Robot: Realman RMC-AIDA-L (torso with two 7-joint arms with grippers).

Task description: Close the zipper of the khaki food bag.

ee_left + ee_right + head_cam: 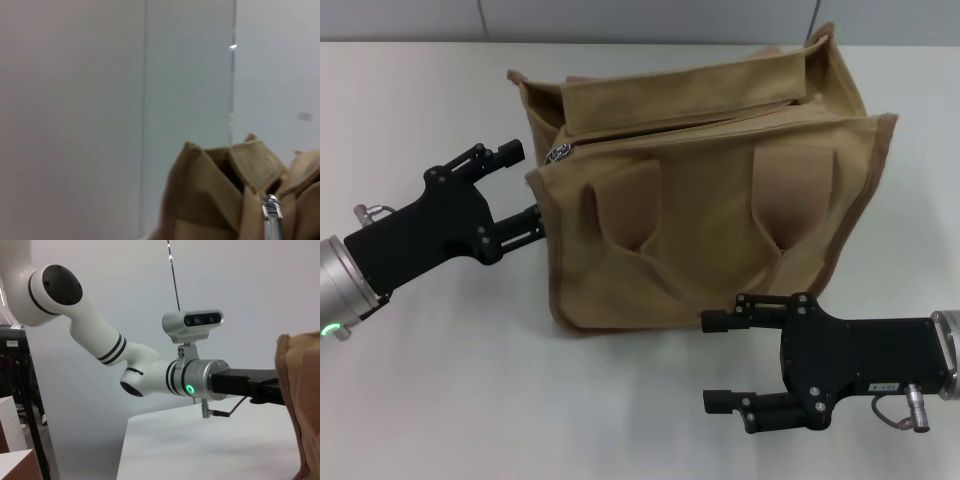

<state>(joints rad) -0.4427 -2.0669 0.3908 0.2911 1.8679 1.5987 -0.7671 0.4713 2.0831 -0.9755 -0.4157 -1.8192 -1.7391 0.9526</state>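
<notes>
The khaki food bag [710, 200] stands on the white table, its two wide handles folded down on the near side. The zipper [680, 122] runs along the top panel with a dark gap along it. Its silver pull tab [560, 153] sits at the bag's left end and also shows in the left wrist view [272, 212]. My left gripper [528, 186] is open at the bag's left end, just beside the pull tab, with its lower finger touching the bag's edge. My right gripper [715, 360] is open and empty near the bag's front bottom edge, not touching it.
The white table [440, 400] reaches a grey wall [620, 20] behind the bag. The right wrist view shows my left arm [150, 375] and the bag's edge [300, 405].
</notes>
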